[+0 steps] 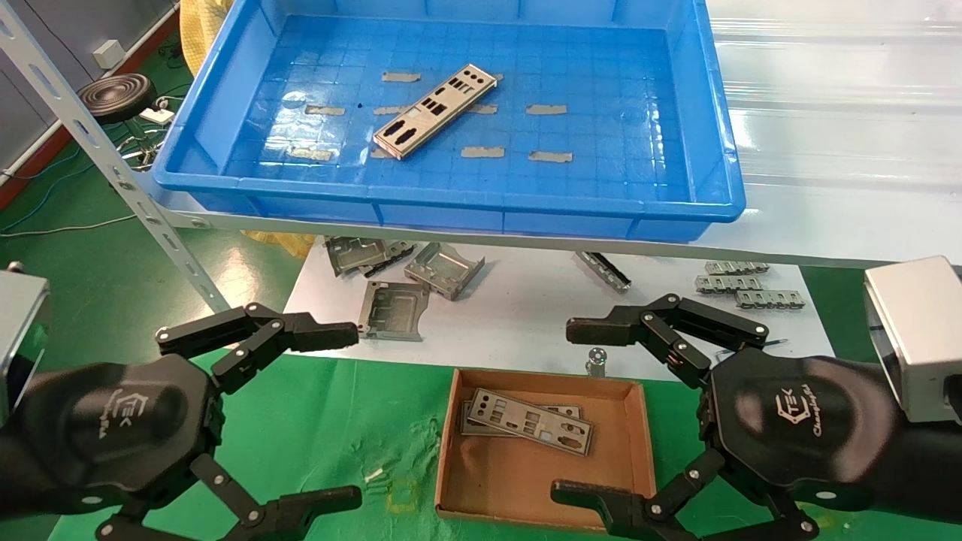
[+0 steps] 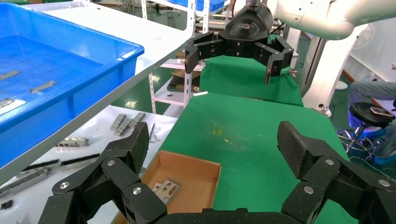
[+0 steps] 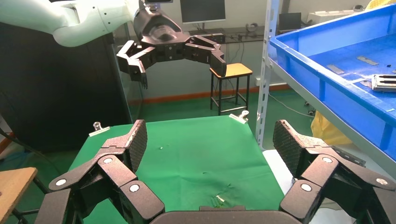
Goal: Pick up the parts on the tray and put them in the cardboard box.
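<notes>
One silver-grey punched plate (image 1: 436, 110) lies slanted on the floor of the blue tray (image 1: 718, 143) on the upper shelf; its end shows in the right wrist view (image 3: 384, 82). The cardboard box (image 1: 642, 443) sits on the green cloth below and holds two overlapping plates (image 1: 530, 422); box (image 2: 205, 165) and a plate (image 2: 166, 189) show in the left wrist view. My left gripper (image 1: 342, 413) is open and empty, left of the box. My right gripper (image 1: 575, 412) is open and empty, at the box's right side.
Boxy grey brackets (image 1: 409, 282) and short ridged strips (image 1: 740, 284) lie on the white sheet under the shelf. A slanted perforated shelf post (image 1: 113, 173) stands at the left. Green cloth (image 1: 361, 421) surrounds the box.
</notes>
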You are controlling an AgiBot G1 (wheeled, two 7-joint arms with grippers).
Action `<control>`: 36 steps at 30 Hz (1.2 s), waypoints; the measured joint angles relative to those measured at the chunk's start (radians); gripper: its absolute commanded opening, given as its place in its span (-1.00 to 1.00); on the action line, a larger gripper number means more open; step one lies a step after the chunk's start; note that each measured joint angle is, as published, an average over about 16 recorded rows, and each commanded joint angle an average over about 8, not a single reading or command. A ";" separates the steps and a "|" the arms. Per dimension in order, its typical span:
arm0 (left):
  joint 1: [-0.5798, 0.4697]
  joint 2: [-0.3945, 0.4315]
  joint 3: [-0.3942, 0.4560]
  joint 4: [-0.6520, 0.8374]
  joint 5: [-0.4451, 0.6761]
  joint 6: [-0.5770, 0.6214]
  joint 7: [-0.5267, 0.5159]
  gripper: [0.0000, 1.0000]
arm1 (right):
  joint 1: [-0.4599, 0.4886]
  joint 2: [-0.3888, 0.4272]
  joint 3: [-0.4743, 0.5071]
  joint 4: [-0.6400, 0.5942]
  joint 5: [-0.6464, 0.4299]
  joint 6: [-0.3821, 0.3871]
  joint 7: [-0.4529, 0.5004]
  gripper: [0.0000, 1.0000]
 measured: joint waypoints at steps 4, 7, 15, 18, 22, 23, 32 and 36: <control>0.000 0.000 0.000 0.000 0.000 0.000 0.000 1.00 | 0.000 0.000 0.000 0.000 0.000 0.000 0.000 1.00; 0.000 0.000 0.000 0.000 0.000 0.000 0.000 1.00 | 0.000 0.000 0.000 0.000 0.000 0.000 0.000 1.00; 0.000 0.000 0.000 0.000 0.000 0.000 0.000 1.00 | 0.000 0.000 0.000 0.000 0.000 0.000 0.000 1.00; 0.000 0.000 0.000 0.000 0.000 0.000 0.000 1.00 | 0.000 0.000 0.000 0.000 0.000 0.000 0.000 1.00; 0.000 0.000 0.000 0.000 0.000 0.000 0.000 1.00 | 0.000 0.000 0.000 0.000 0.000 0.000 0.000 1.00; 0.000 0.000 0.000 0.000 0.000 0.000 0.000 1.00 | 0.000 0.000 0.000 0.000 0.000 0.000 0.000 1.00; 0.000 0.000 0.000 0.000 0.000 0.000 0.000 1.00 | 0.000 0.000 0.000 0.000 0.000 0.000 0.000 1.00; 0.000 0.000 0.000 0.000 0.000 0.000 0.000 1.00 | 0.000 0.000 0.000 0.000 0.000 0.000 0.000 1.00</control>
